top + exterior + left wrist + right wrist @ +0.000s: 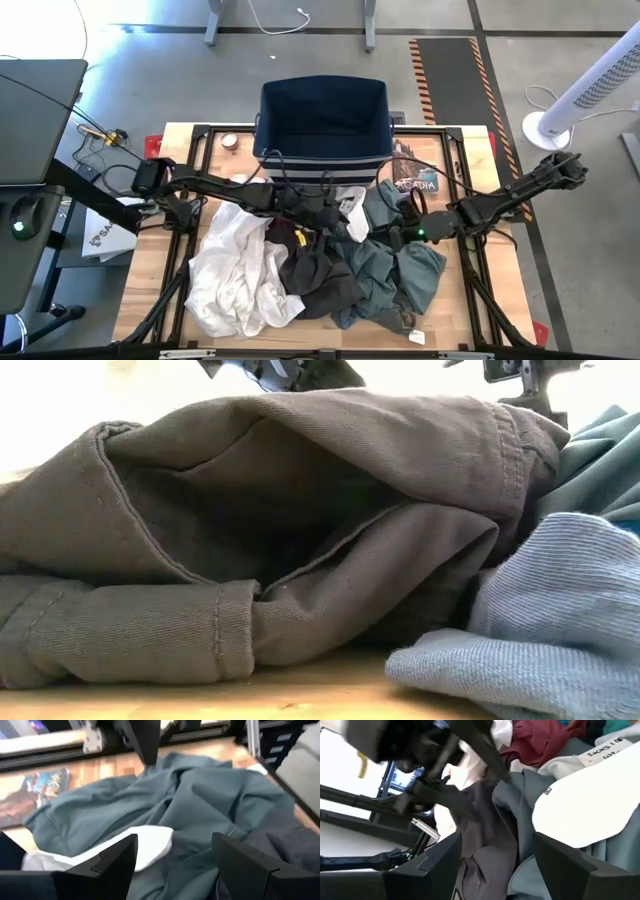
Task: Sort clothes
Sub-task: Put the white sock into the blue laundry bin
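The clothes lie heaped across the middle of the table (pixel 150 270), just on the near side of the navy bin (pixel 322 118): a white garment (pixel 235 270) on the left, dark grey-brown trousers (pixel 318 275) in the centre, a grey-green shirt (pixel 400 275) to the right. The left tool (pixel 335 215) hangs over the heap's far edge, fingers (pixel 107 862) wide apart — nothing between them, the shirt spread below. The right tool (pixel 405 228) hovers over the shirt's far side, fingers (pixel 427 865) also spread wide and empty — a maroon piece (pixel 540 742) shows beyond them.
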`<state>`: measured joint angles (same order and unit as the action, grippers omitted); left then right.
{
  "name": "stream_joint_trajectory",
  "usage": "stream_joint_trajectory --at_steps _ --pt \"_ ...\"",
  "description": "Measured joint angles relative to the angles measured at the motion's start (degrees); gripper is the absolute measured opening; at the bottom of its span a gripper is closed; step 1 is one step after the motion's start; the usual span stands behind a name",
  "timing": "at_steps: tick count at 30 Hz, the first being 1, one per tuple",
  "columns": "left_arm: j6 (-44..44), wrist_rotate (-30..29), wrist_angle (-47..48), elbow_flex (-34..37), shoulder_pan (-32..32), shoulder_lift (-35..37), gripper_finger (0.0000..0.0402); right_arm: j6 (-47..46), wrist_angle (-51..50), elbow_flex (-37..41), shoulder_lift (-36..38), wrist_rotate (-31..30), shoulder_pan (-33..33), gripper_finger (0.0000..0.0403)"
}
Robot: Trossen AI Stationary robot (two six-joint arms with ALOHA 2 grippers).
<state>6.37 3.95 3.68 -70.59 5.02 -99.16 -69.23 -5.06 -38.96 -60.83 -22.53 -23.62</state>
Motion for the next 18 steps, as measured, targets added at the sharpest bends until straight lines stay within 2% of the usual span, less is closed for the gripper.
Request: stream_joint_trajectory --at_steps 7,11,18 --pt "6.42 -2.98 7.42 -10.16 -0.04 -7.88 0.0252 8.56 -3.15 0.00 7.44 -2.28 0.09 0.0240" --pt "9.92 -2.75 12.26 -15.06 -0.07 -11.50 0.0252 12.41 -6.16 0.00 12.35 -2.15 -0.16 0.0240" --pt "18.00 -3.03 20.25 -16.91 0.25 -13.73 0.0252 15.03 -13.88 0.00 17.97 -2.49 -0.43 0.0240"
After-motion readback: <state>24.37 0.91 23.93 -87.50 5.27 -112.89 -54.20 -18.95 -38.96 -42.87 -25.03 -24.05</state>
